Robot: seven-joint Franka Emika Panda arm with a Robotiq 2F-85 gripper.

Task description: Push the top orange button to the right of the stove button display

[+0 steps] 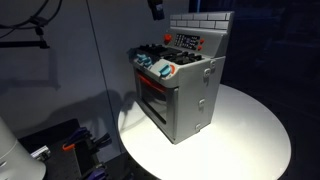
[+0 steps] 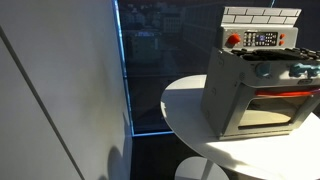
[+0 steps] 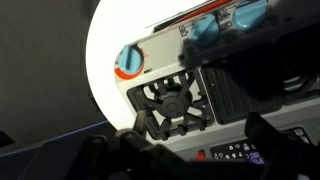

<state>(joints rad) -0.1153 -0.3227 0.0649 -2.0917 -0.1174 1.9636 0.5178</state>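
Note:
The grey toy stove [image 1: 185,95] stands on a round white table [image 1: 250,130] and shows in both exterior views [image 2: 255,95]. Its button display [image 1: 188,42] is a small dark panel under the white brick back, with orange-red buttons at its edge [image 2: 281,39] and a red round button [image 2: 234,40] at the other side. In the wrist view the display [image 3: 240,152] and a red button [image 3: 201,155] lie at the bottom edge, below the black burner [image 3: 170,100]. My gripper [image 3: 205,140] hangs open above the stove top, touching nothing. Only its tip shows at the top of an exterior view [image 1: 156,8].
Blue-orange round knobs [image 3: 130,60] sit on the stove front [image 1: 165,70]. A dark griddle plate [image 3: 235,90] lies beside the burner. A grey-white partition wall [image 2: 60,90] stands close to the table. Dark gear lies by my base.

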